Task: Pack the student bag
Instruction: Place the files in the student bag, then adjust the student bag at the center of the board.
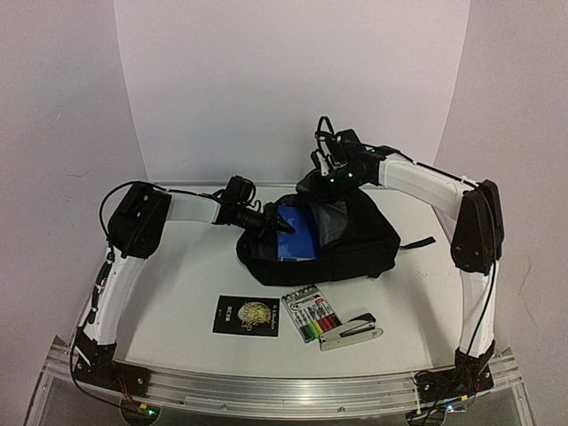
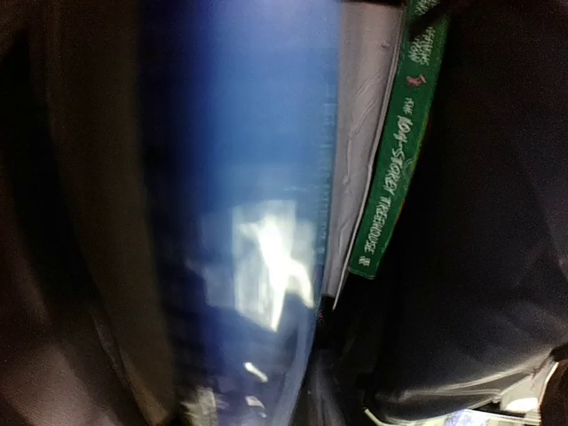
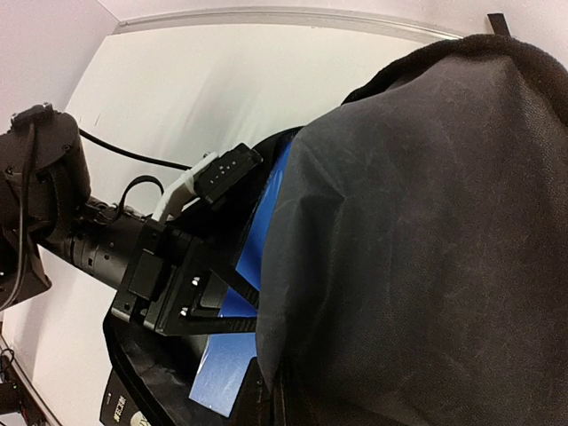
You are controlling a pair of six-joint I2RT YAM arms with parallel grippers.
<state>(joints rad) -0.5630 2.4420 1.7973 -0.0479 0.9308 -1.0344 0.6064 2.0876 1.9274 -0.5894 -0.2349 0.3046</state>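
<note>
The student bag (image 1: 364, 244) lies black and open in the middle of the table. My right gripper (image 1: 333, 180) is shut on its upper flap and holds the fabric (image 3: 426, 248) raised; its fingers are hidden by the cloth. A blue book (image 1: 297, 238) lies inside the opening. My left gripper (image 1: 282, 225) reaches in from the left over the book's cover (image 3: 222, 364), its fingers (image 3: 232, 284) parted a little and their tips hidden behind the flap. The blurred left wrist view shows the blue cover (image 2: 240, 133) beside a green-spined book (image 2: 390, 169) inside the bag.
On the table in front of the bag lie a black booklet with a gold emblem (image 1: 246, 315), a pack of coloured markers (image 1: 312, 318) and a stapler (image 1: 351, 333). An aluminium rail (image 1: 284, 386) runs along the near edge.
</note>
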